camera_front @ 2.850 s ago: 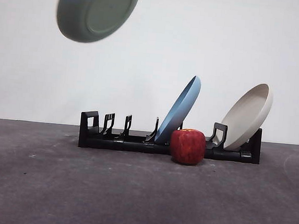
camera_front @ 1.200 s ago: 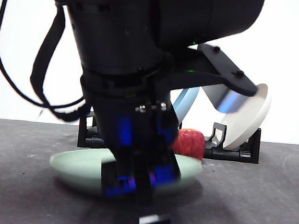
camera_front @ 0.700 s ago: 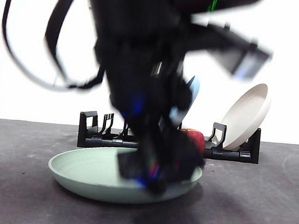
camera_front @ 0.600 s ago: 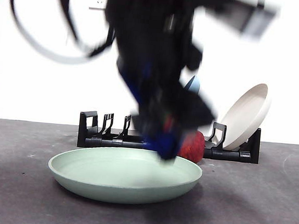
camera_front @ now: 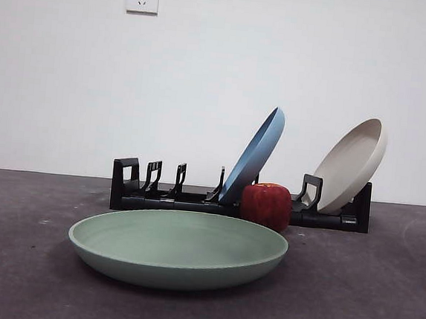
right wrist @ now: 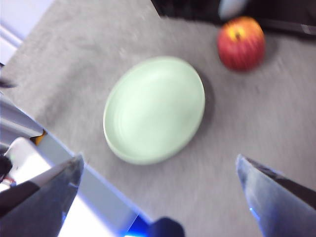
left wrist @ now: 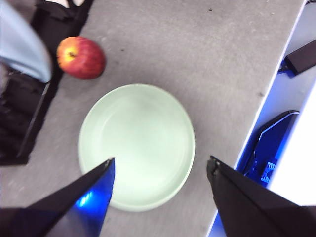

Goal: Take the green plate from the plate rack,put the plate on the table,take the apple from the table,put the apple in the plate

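On the dark grey bench point(camera_front: 379, 308), the green plate point(camera_front: 178, 247) lies flat between the front edge and the plate rack point(camera_front: 142, 197), ready for the apple point(camera_front: 267, 205), both the left end effector point(left wrist: 160, 167) and right end effector point(right wrist: 159, 170) raised, wide open, empty.

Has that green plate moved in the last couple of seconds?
Yes. The green plate was up in the air, high above the black rack's empty end; it now lies flat on the table in front of that rack.

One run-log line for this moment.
green plate: flat on table | apple: beside rack | left gripper, right gripper: open
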Tool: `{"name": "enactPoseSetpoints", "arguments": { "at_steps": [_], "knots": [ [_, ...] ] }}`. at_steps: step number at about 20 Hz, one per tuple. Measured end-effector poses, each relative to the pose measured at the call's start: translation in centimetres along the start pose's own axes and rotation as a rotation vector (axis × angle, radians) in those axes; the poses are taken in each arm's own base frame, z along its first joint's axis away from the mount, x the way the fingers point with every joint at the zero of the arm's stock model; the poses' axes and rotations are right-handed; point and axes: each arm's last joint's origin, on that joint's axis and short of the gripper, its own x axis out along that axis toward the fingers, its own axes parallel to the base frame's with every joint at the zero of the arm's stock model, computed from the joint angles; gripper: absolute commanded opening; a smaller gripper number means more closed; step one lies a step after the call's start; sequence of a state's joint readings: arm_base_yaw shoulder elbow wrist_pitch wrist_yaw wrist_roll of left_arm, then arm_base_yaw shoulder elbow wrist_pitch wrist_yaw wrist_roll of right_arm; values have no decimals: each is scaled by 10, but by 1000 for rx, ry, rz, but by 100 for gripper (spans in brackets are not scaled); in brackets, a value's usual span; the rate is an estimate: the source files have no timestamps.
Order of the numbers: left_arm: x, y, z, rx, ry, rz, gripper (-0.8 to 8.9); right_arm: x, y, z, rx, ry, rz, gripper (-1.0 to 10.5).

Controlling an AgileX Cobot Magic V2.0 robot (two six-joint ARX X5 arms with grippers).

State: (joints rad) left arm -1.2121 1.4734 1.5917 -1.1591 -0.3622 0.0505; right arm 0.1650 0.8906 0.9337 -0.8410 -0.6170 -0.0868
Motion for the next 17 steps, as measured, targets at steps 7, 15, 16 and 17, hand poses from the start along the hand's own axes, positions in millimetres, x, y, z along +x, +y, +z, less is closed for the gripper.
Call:
{"name": "enactPoseSetpoints", "arguments": {
  "at_steps": [7, 15, 16, 17],
  "knots": [
    [-46, 16, -19, -18, -6, -4, 314, 81, -8, 34, -130, -27, -149, 661],
    [-60, 21, -28, -47, -27, -3, 314, 173, -30, 41, -181, -59, -263, 662],
    [-60, 21, -28, -47, -27, -3, 314, 182, -33, 39, -182, -57, -274, 663],
    [-60, 21, -28, -47, -27, -3, 314, 191, -38, 37, -179, -59, -286, 663]
  ]
}}
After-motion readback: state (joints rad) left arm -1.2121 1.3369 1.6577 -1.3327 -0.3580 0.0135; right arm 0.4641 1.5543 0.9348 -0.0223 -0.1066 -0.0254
